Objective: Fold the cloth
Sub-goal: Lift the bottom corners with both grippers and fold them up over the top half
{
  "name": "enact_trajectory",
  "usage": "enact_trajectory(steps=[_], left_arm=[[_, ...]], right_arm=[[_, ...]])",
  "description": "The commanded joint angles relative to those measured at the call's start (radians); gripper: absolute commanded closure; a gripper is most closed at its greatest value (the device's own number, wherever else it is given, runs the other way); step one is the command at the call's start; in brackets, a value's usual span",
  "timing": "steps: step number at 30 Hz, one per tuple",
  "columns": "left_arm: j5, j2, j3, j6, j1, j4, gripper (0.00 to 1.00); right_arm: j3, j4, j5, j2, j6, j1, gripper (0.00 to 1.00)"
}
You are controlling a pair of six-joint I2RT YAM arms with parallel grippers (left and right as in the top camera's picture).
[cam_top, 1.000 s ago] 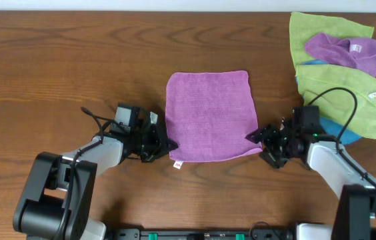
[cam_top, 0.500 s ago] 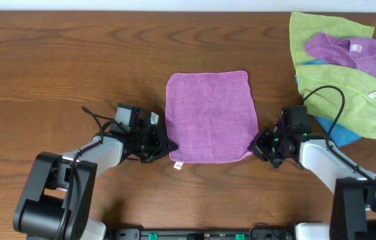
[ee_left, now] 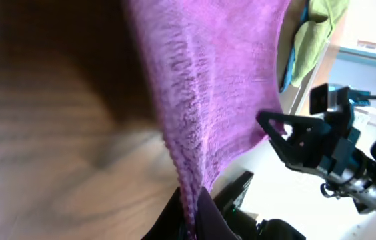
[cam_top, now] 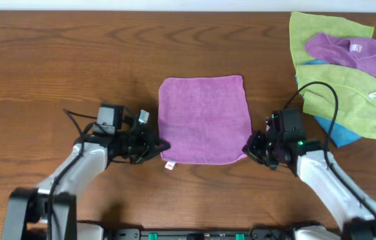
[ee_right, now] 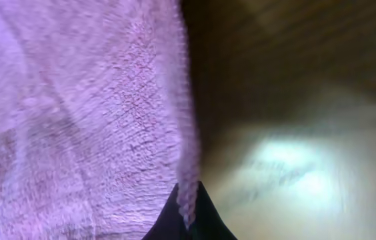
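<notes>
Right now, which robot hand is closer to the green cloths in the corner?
Right. The right gripper pinches one near corner of the purple cloth, a little left of the green cloths. The left gripper pinches the other near corner, across the purple cloth.

purple cloth [cam_top: 205, 120] [cam_top: 345, 48] x2; green cloth [cam_top: 321, 30] [cam_top: 348, 100] x2; blue cloth [cam_top: 338, 132] x1; hand [cam_top: 163, 145] [cam_top: 247, 148] x2

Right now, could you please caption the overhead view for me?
Left end effector and right end effector grip the purple cloth by its near corners.
</notes>
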Motion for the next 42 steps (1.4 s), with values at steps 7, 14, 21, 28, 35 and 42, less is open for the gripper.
enact_trajectory(steps=[7, 14, 21, 28, 35, 42], left_arm=[[-0.001, -0.119, -0.006, 0.114, 0.013, -0.168, 0.94], [-0.056, -0.197, -0.005, 0.047, 0.013, -0.161, 0.94], [-0.146, -0.203, -0.005, -0.116, 0.013, 0.023, 0.94], [-0.313, -0.183, -0.005, -0.141, 0.013, 0.102, 0.94], [-0.323, -0.054, -0.005, -0.152, 0.013, 0.269, 0.94], [-0.345, 0.066, 0.020, -0.175, 0.013, 0.407, 0.94]], right_arm=[[-0.003, -0.150, 0.039, -0.245, 0.031, 0.098, 0.98], [-0.003, -0.131, 0.125, -0.338, 0.038, 0.101, 0.99], [-0.003, 0.095, 0.169, -0.190, 0.032, 0.101, 0.99], [-0.003, 0.307, 0.195, -0.005, 0.028, 0.101, 0.98], [-0.003, 0.427, 0.254, 0.070, 0.007, 0.101, 0.99], [0.008, 0.548, 0.286, 0.146, -0.006, 0.100, 0.99]])
